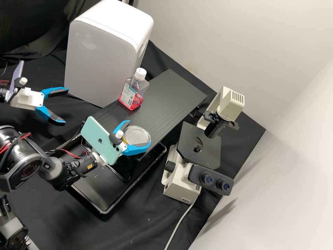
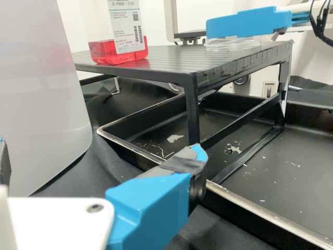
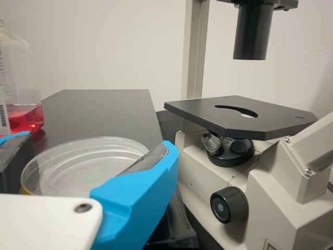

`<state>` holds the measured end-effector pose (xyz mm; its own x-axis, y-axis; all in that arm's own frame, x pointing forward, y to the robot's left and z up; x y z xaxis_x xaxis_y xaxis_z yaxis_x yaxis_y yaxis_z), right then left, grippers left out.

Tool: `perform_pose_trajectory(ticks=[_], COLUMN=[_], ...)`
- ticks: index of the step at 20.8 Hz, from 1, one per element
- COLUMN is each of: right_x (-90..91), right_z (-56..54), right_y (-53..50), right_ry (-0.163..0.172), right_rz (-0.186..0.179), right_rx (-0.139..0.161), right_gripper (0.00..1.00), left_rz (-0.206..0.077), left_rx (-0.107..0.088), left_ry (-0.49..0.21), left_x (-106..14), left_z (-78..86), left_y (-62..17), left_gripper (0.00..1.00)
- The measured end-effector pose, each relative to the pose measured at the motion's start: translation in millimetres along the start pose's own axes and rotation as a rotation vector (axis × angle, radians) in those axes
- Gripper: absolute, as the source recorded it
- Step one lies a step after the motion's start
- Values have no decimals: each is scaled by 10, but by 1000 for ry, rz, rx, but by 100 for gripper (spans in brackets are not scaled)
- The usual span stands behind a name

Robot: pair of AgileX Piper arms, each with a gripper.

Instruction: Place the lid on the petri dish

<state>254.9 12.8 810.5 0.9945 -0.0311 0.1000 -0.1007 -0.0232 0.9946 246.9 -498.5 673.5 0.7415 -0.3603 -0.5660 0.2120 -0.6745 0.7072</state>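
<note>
Black bench [image 1: 156,222]: rack [image 1: 166,100] over tray [image 1: 100,187]. I read R gripper [image 1: 138,132] clamped on dish [image 1: 137,137] at rack edge; L gripper [image 1: 65,106] spread, beside white box [image 1: 104,48]. L wrist cam: flecks [image 2: 175,138] in tray; R wrist cam: microscope [image 3: 260,198] past dish.

This was a laboratory: a white microscope [image 1: 180,182] with twin eyepieces [image 1: 215,181] and a flat black stage [image 1: 199,142] stood on the black-draped surface [image 1: 156,222], just beside a black ribbed shelf [image 1: 166,100] set over a shallow tray [image 1: 104,198]. On that shelf stood a clear, white-capped flask [image 1: 133,92] holding red liquid, and a clear petri dish [image 1: 136,136] lay near its front edge. A tall, rounded white appliance [image 1: 104,48] stood behind the shelf, before a plain pale wall [image 1: 242,41].
</note>
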Motion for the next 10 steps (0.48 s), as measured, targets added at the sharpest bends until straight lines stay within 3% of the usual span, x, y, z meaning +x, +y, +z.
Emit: perform_pose_trajectory(ticks=[2, 8, 10], right_x=[11, 77, 127], right_z=[36, 163, 179], right_y=[6, -57, -69], right_ry=[0, -17, -5], right_rz=[5, -25, -26], right_rx=[24, 104, 128], right_gripper=[0, 0, 0], left_rz=[0, 0, 0], left_rx=[0, 0, 0], left_ry=[0, 0, 0], left_x=[0, 0, 0], left_z=[0, 0, 0], left_y=[0, 0, 0], left_gripper=[100, 100, 100])
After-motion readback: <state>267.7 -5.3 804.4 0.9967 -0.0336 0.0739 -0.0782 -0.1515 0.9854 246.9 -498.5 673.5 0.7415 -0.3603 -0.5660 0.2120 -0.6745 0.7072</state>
